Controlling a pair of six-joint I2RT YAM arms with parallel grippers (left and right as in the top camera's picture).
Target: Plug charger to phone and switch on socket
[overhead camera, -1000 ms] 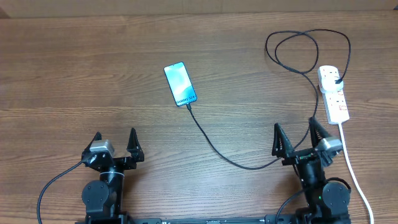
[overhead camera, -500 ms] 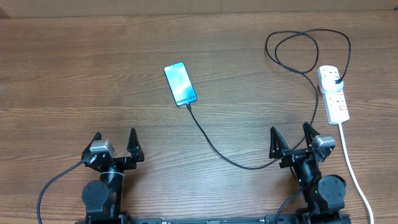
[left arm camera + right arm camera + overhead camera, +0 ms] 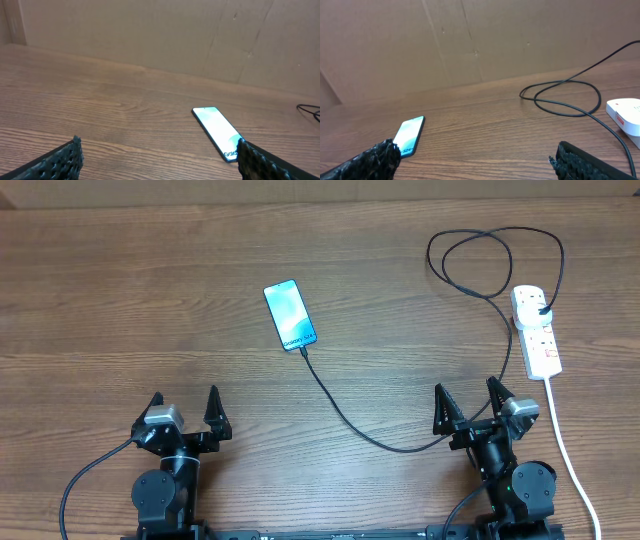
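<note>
The phone (image 3: 290, 314) lies flat mid-table with its light blue screen up; it also shows in the left wrist view (image 3: 218, 131) and the right wrist view (image 3: 409, 135). The thin black charger cable (image 3: 345, 412) runs from the phone's near end across the table, loops at the far right (image 3: 560, 97) and ends in a black plug in the white socket strip (image 3: 537, 332). The socket's corner shows in the right wrist view (image 3: 624, 114). My left gripper (image 3: 185, 410) is open and empty at the near left. My right gripper (image 3: 468, 406) is open and empty, near the cable.
The socket's thick white cord (image 3: 570, 460) runs down the right side past my right arm to the table's front edge. A cardboard wall (image 3: 150, 30) stands along the far edge of the wooden table (image 3: 120, 300).
My right gripper has shifted slightly left and nearer compared with a second ago, then held still. The left arm, phone, cable and socket have not moved.
</note>
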